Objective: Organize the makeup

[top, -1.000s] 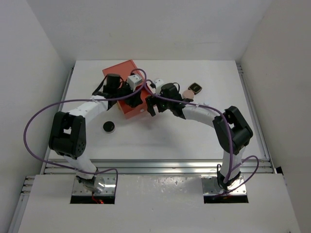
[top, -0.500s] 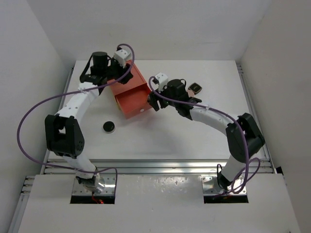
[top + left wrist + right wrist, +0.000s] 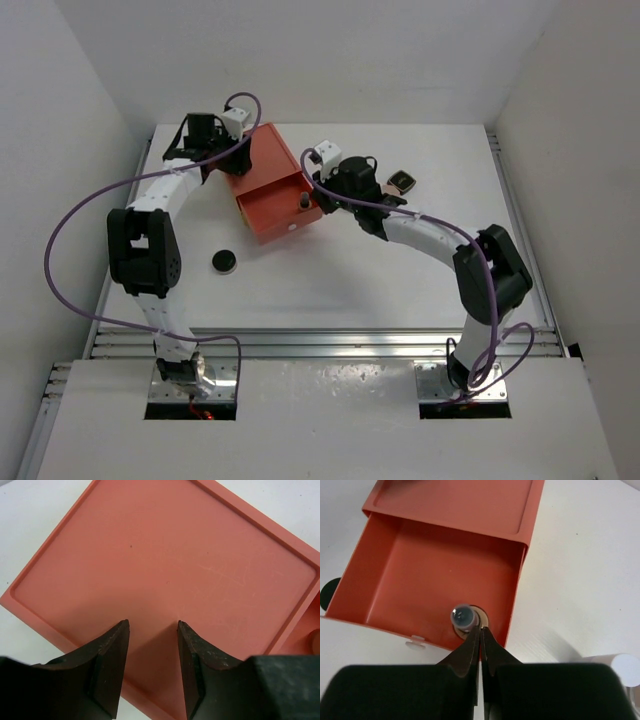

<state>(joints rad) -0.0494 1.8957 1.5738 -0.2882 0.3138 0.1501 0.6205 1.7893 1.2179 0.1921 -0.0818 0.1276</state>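
I see 1 small tube (image 3: 463, 616) in the open drawer (image 3: 420, 575).
My right gripper (image 3: 481, 632) is pinched closed, empty, beside it; my left gripper (image 3: 152, 630) hovers spread, empty, over the box top (image 3: 165, 560).

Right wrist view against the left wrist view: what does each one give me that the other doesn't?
Only the right wrist: the open drawer with a small tube standing by its front wall, the right gripper shut beside it, plus a black disc and a white tube at the frame edges. Only the left wrist: the left gripper, open above the orange box. Both: that box's flat top; the left wrist catches just a sliver of the drawer.
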